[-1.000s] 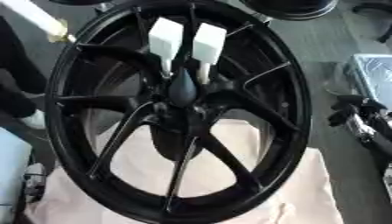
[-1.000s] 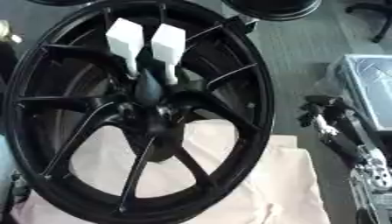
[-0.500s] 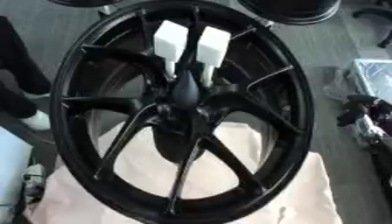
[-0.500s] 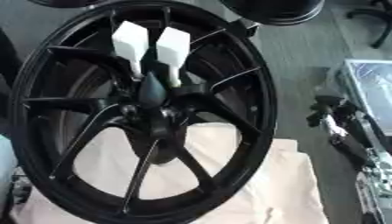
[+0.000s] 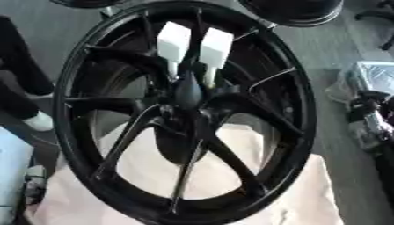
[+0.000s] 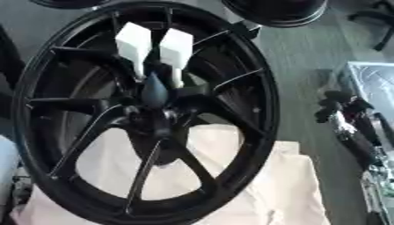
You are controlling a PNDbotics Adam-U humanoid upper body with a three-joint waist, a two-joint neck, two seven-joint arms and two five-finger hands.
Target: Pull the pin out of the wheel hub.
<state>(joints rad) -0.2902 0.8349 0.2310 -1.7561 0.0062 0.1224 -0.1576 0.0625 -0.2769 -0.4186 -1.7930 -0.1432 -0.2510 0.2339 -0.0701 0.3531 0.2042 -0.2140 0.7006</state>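
Note:
A large black spoked wheel [image 5: 92, 105] stands tilted on a white cloth [image 5: 231, 176]. At its middle is the dark pointed hub [image 5: 187, 94]. Two pins with white block heads stick up out of the hub side by side: the left pin [image 5: 172, 41] and the right pin [image 5: 215, 48]. My right hand [image 6: 341, 110] hangs black at the right, beyond the rim and apart from the wheel and pins. A dark mechanical part, perhaps my left hand [image 5: 31, 191], shows at the lower left edge, mostly hidden.
Two more black wheels [image 5: 296, 9] lie on the grey floor beyond the top of the rim. A clear box [image 6: 377, 85] sits at the right edge behind my right hand. A pale blue object [image 5: 9, 167] stands at the left edge.
The whole picture has shifted slightly, so the camera moved. The wheel and both pins keep their places relative to each other, but my right hand has moved a little to the right, away from them.

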